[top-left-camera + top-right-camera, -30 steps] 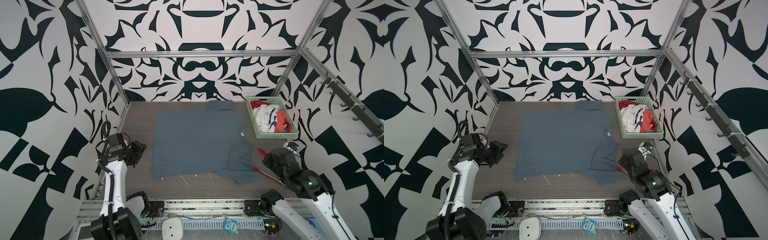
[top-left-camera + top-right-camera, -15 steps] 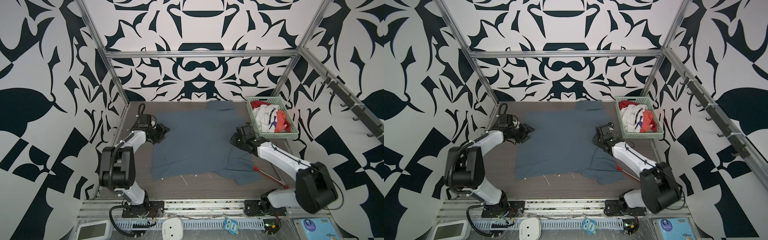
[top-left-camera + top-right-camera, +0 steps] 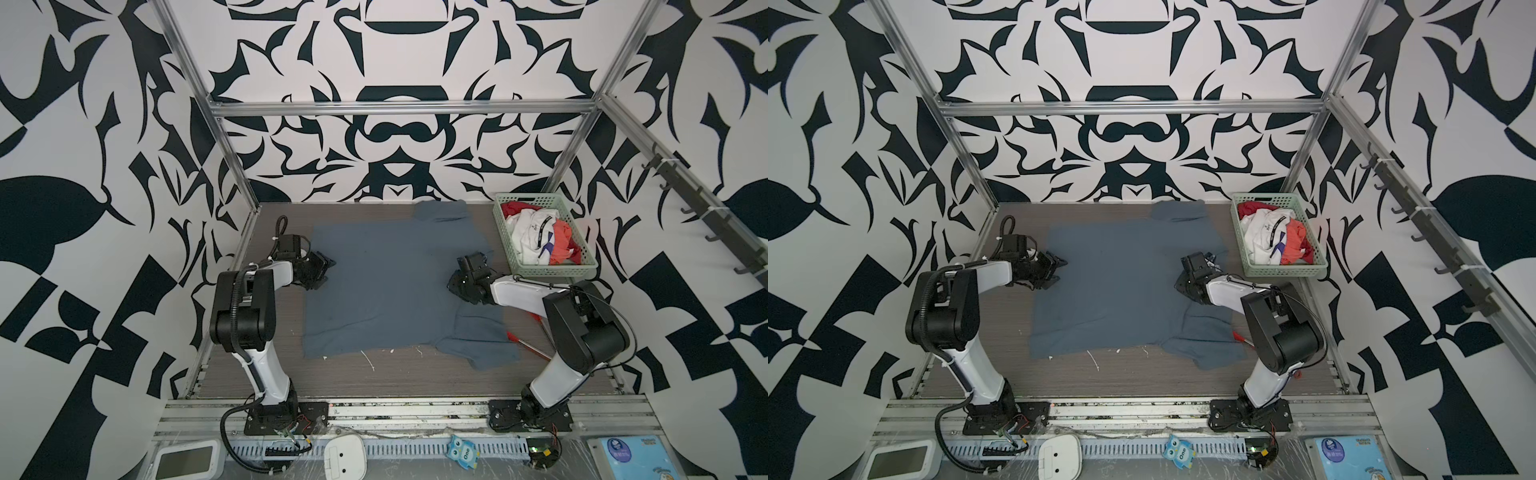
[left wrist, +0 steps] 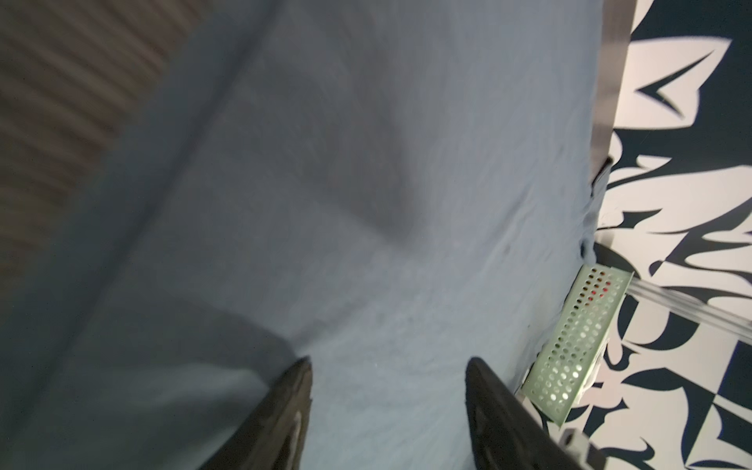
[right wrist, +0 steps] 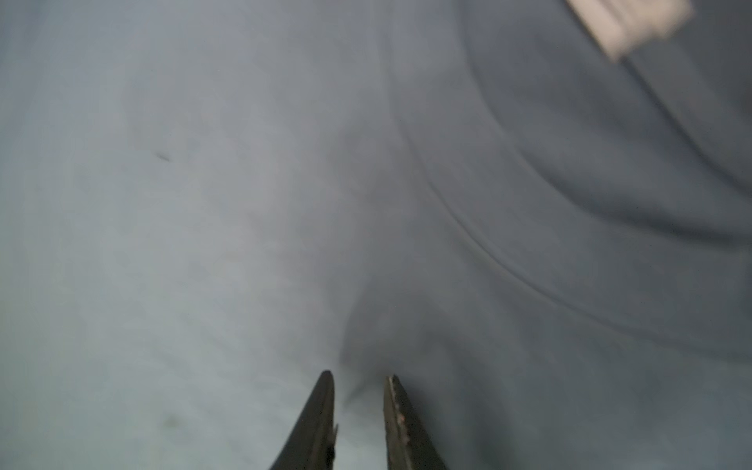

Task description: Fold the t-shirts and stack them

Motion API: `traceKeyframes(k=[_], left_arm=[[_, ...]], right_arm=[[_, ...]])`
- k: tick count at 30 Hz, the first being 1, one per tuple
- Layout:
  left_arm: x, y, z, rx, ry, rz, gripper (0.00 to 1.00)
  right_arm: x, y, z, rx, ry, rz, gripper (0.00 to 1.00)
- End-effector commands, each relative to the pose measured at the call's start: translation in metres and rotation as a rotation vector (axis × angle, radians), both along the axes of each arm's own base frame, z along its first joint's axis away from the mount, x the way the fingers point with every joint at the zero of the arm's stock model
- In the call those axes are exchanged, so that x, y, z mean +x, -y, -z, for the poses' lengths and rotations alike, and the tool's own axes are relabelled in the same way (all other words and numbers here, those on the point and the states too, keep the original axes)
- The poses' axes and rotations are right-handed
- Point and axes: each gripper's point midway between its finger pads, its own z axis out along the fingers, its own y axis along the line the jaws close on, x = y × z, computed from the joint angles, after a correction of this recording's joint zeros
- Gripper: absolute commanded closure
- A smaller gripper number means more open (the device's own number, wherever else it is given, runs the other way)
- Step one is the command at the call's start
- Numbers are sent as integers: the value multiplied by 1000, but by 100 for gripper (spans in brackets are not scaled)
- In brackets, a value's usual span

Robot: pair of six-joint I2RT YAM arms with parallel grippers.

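top views bright, sharp, edges bowed; wrist views dim, motion-blurred.

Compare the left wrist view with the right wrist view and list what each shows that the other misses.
Left wrist only: the pale green basket, bare table, the patterned wall, and the left gripper with jaws wide apart. Right wrist only: a white label on the cloth, and the right gripper, jaws narrowly apart with a pucker of cloth between them. Both: the blue-grey t-shirt fills most of the frame.
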Motion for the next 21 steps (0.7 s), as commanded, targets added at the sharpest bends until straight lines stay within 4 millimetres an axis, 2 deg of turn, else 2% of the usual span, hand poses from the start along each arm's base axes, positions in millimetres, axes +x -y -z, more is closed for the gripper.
traceKeyframes(k=[1,4,7,10,11,13,15,17,21], left_arm=[[-18,-22,31,34,-87,-49,36],[-18,-31,30,36,-77,-47,36],[-10,-28,15,18,-17,-11,36],[-4,-25,-17,14,70,4,36],[-5,-25,-32,22,103,8,36],[-14,-24,-60,33,151,16,36],[-37,-23,-79,68,145,21,35],[-67,-21,-86,94,102,24,33],[-131,-11,-83,71,19,5,33]], right_arm=[[-34,14,15,-15,-79,61,74],[-54,20,18,-23,-87,70,74],[-58,21,7,-34,-43,37,73],[-54,20,-28,-52,26,-17,71],[-53,20,-46,-57,65,-32,71],[-64,29,-74,-81,93,-28,70],[-85,48,-96,-118,105,11,69],[-109,64,-106,-123,94,51,69],[-155,73,-95,-44,32,88,69]])
